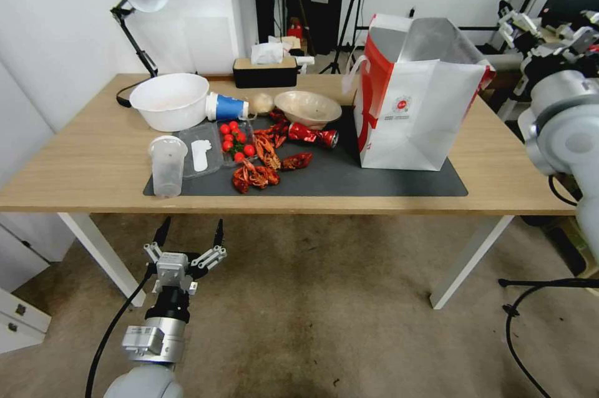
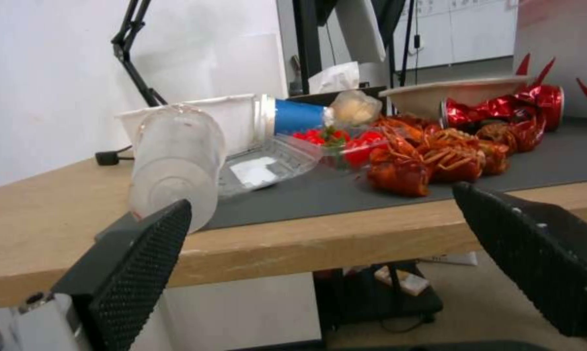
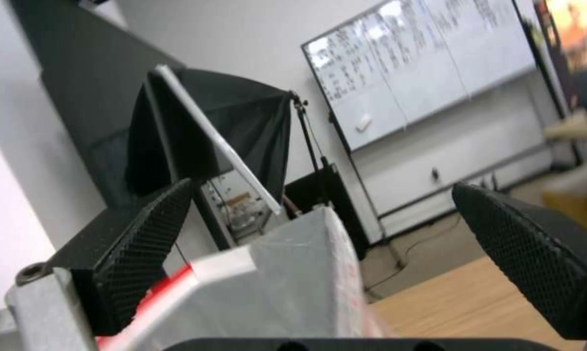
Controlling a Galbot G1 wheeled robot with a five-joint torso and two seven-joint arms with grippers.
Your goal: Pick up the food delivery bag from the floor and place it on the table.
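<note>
Standing on your desk (image 1: 93,161) already, the bag (image 1: 415,117) is placed. Your right claw (image 3: 319,229) is wide apart just above it, holding nothing. Your left claw (image 1: 190,234) waits apart, low by the desk edge.

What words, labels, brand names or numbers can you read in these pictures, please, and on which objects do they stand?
None can be read.
Food delivery bag: a round red logo with small print under it, too small to read.
Whiteboard: rows of handwriting, too blurred to read.
Crushed red can: no legible print.
Blue-banded cup: no text to be made out.
</note>
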